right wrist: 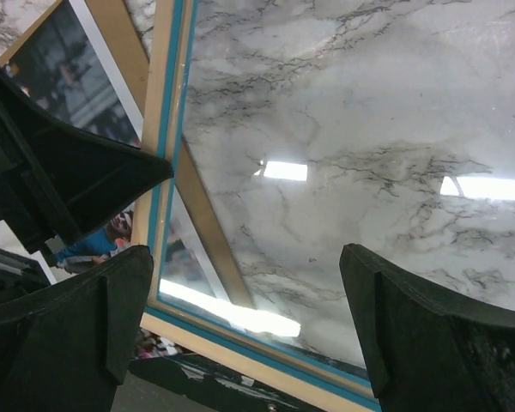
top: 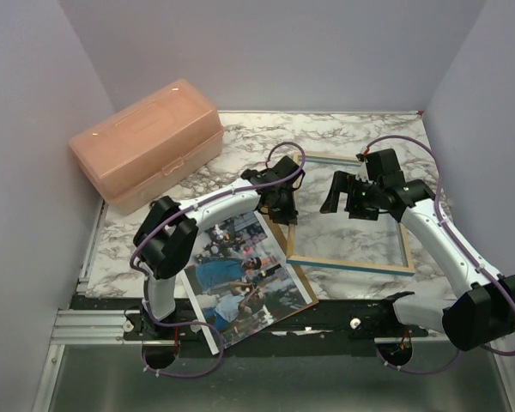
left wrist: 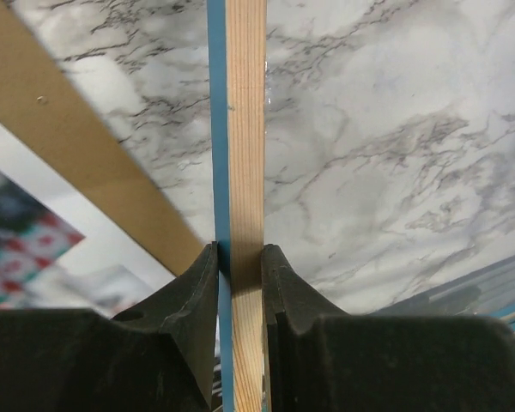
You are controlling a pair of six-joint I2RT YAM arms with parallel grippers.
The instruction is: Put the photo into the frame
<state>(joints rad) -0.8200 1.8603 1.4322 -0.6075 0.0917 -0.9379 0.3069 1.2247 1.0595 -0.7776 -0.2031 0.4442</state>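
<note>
One frame (top: 352, 263) edge is pinched by the left gripper (left wrist: 240, 259); the right gripper (right wrist: 247, 293) gapes above.

From above, the left arm (top: 210, 206) covers the upper left of the photo (top: 240, 287), and the left gripper (top: 283, 206) hides part of the frame (top: 352, 263). The left wrist camera shows the photo only as a blur.

Face-up photo (top: 240, 279) beside wood-side-up frame (top: 348, 263)
</note>
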